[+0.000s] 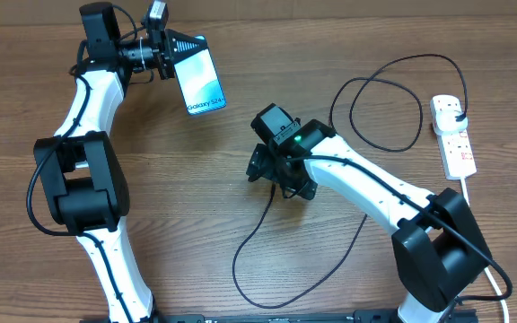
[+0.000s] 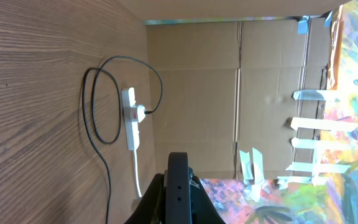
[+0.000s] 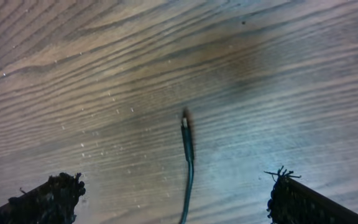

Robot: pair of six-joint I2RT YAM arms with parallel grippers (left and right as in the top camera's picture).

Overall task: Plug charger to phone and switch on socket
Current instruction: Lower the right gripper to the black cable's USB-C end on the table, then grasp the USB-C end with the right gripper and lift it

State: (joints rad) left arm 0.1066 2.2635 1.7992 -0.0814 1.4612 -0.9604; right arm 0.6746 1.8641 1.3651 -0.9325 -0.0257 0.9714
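You had the left jaws shut tight on the phone (image 1: 200, 81), free end offered toward the right arm (image 1: 366, 184) — presumably for plugging. The right jaws hung wide open, empty, over the charger (image 3: 187, 140) tip on the worktop (image 1: 178, 179).

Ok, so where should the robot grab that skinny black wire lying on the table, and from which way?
Probably just behind the little connector tip of the charger, coming straight down from above. The end lies flat and straight on the table, so the open right tool can close across it from both sides, leaving the tip poking out for the phone.
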